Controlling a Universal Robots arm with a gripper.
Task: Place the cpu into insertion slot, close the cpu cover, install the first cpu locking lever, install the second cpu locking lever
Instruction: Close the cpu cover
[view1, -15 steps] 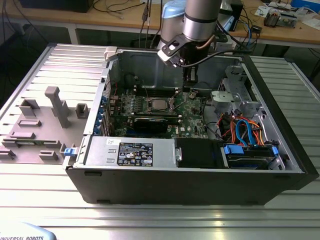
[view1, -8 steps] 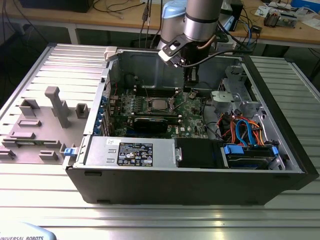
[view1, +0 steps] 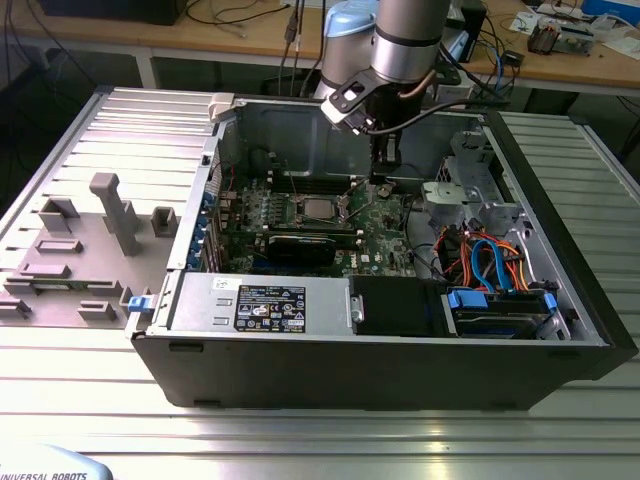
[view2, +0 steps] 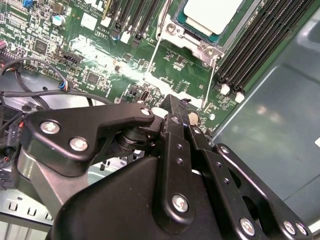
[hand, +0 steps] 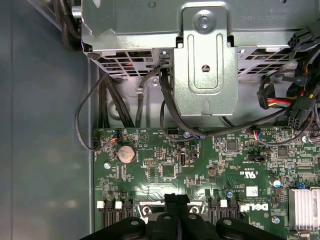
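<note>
- Hand (view1: 383, 172) hangs inside the open computer case (view1: 560, 300), its fingers (view2: 172, 120) clenched together and gripping nothing visible, tips low over the green board (hand: 165, 165).
- cpu (view1: 320, 208) lies silver face up in the insertion slot (view1: 303, 210), on the exterior view's left of the hand.
- cpu cover (view2: 192, 42) frames it.
- One wire lever (view2: 211, 75) ends near the fingertips.

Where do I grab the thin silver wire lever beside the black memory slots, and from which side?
Grip the thin silver wire lever at its free end, away from the silvery square cpu and close to the black gripper. Come from above, jaws across the wire: it is a slim straight rod fixed at the cpu end, so the tip likely gives most leverage.
</note>
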